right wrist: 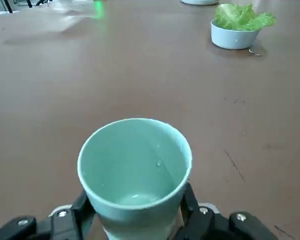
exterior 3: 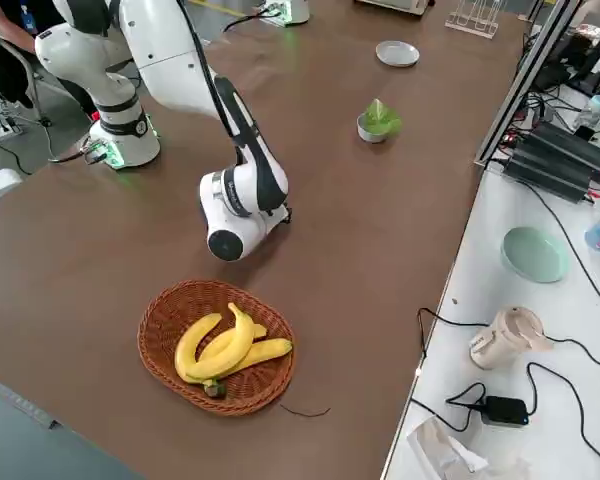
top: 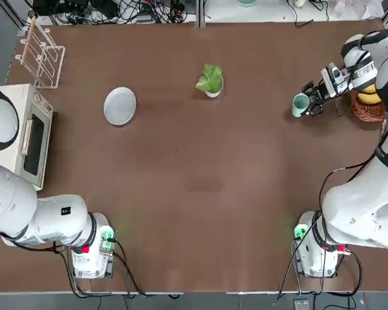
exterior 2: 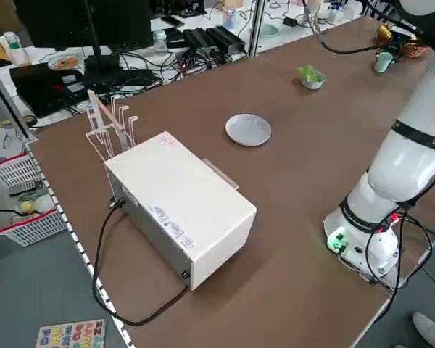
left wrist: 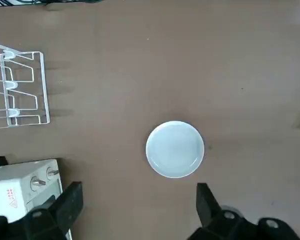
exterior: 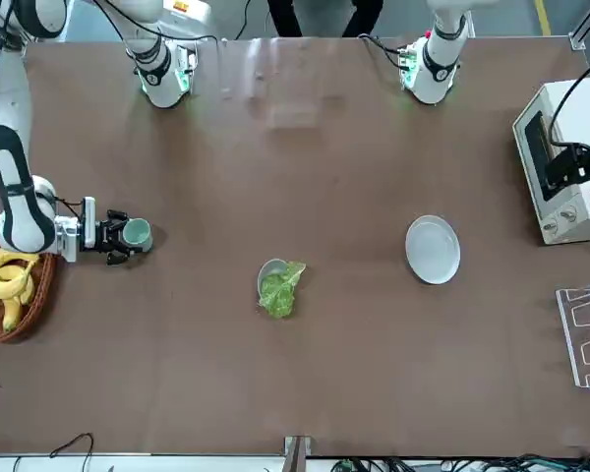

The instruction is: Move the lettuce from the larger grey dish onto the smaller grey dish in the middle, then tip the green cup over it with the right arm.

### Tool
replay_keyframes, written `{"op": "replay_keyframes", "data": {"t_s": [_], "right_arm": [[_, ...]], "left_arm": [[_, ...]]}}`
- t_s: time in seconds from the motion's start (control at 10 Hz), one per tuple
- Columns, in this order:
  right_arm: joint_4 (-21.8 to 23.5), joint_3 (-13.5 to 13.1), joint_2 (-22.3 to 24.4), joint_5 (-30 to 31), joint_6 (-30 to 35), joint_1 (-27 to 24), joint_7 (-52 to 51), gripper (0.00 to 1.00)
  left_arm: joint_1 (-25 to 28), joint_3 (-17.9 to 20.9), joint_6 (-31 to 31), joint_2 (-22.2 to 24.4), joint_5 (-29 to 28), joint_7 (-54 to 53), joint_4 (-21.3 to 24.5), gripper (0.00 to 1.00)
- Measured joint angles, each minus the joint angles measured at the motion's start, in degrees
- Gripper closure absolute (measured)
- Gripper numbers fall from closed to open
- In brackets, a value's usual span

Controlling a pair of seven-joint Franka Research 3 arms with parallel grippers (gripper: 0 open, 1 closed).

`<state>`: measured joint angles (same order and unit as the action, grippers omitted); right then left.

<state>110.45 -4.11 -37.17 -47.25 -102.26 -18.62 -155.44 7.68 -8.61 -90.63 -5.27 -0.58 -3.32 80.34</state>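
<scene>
The lettuce (top: pixel 209 77) lies on the smaller grey dish (top: pixel 215 93) at the middle of the table's far side, and the right wrist view shows it (right wrist: pixel 242 16) on that dish (right wrist: pixel 232 39) far off. The larger grey dish (top: pixel 119 105) sits bare to the left. My right gripper (top: pixel 306 103) reaches in slanting downward at the far right, its fingers (right wrist: pixel 187 200) opening around the upright green cup (right wrist: pixel 135 165). My left gripper (left wrist: pixel 138 192) hangs open high above the larger dish (left wrist: pixel 175 149).
A wicker basket of bananas (top: pixel 368 103) stands just right of the cup. A white toaster oven (top: pixel 26 132) and a wire rack (top: pixel 42 55) occupy the left edge. Both arm bases sit at the near edge.
</scene>
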Motion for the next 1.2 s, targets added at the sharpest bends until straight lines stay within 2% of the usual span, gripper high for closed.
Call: {"op": "replay_keyframes", "data": {"t_s": [0.1,0.2,0.3,0.4,0.9,1.2], "right_arm": [[0.0,-0.01,-0.02,0.0,-0.06,-0.08,0.0,0.26],[0.0,-0.02,-0.06,0.0,-0.11,-0.16,0.02,0.19],[0.0,-0.03,-0.11,0.0,-0.16,-0.29,0.02,0.06],[0.0,-0.04,-0.13,0.0,-0.23,-0.51,0.02,0.0],[-0.85,-0.1,-0.15,0.01,-0.21,-2.69,0.02,0.0],[-5.13,-0.41,0.39,1.99,-0.2,-5.05,0.86,0.0]], "left_arm": [[-0.01,-0.02,0.0,0.0,0.0,0.0,-0.03,0.0],[-0.02,-0.05,0.0,0.0,0.0,0.0,-0.04,0.0],[-0.03,-0.08,0.0,0.0,0.0,-0.03,-0.04,0.0],[-0.06,-0.14,0.0,0.0,0.0,-0.04,-0.04,0.0],[0.0,-0.13,0.0,0.0,0.0,-0.04,-0.06,0.0],[-0.03,-0.14,0.0,0.0,0.0,-0.04,-0.08,0.0]]}}
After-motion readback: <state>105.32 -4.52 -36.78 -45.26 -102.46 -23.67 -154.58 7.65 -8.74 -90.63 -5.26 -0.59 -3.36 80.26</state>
